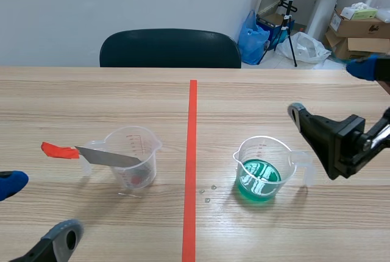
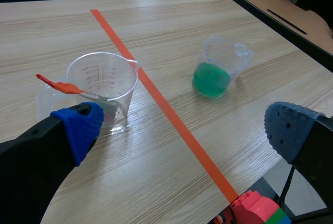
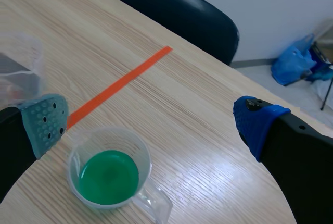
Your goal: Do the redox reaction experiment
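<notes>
The clear cup and the cup of green liquid stand on the desk on either side of the tape line. I take that as one cup within reach of each arm. The knife leans in the clear cup, blade inside and red handle out over the rim on my left, probably the easy end to grab. My left hand is low, just short of that cup, spread wide and empty. My right hand hovers to the right of the green cup, nearly level, also wide open with nothing in it.
</notes>
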`<state>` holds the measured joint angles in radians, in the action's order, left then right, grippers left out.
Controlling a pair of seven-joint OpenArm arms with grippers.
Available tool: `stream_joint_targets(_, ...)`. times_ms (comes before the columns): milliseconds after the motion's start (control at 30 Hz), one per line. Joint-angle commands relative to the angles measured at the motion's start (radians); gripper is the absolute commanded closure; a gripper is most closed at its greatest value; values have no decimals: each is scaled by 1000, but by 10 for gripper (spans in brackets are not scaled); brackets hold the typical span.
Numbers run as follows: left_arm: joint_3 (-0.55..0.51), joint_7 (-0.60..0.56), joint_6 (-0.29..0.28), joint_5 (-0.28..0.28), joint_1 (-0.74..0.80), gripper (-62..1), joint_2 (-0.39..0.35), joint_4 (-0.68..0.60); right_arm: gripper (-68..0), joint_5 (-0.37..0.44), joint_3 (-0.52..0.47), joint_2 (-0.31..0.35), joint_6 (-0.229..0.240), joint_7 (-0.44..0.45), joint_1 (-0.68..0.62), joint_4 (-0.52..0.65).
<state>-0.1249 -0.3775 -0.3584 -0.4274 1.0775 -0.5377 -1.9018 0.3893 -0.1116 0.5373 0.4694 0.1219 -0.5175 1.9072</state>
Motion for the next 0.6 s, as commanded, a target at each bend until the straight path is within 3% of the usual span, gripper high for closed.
stream_joint_targets(0,1,-15,5,-3,0,-623,0,-23,-671,6,-5,2,21,14,31,19)
stream_joint_targets(133,1,-15,6,-2,0,-623,-1,-23,-671,-24,43,3,29,-3,109,16)
stream_joint_targets(233,0,-15,36,2,3,-623,-1,-23,-671,-55,102,3,29,-14,159,12)
stream_joint_targets(367,-18,-19,103,2,13,-623,-5,-19,-671,-69,207,3,29,-42,227,0)
stream_joint_targets(567,-102,-115,114,1,111,-623,-31,-8,-671,-72,382,2,25,-61,335,-54)
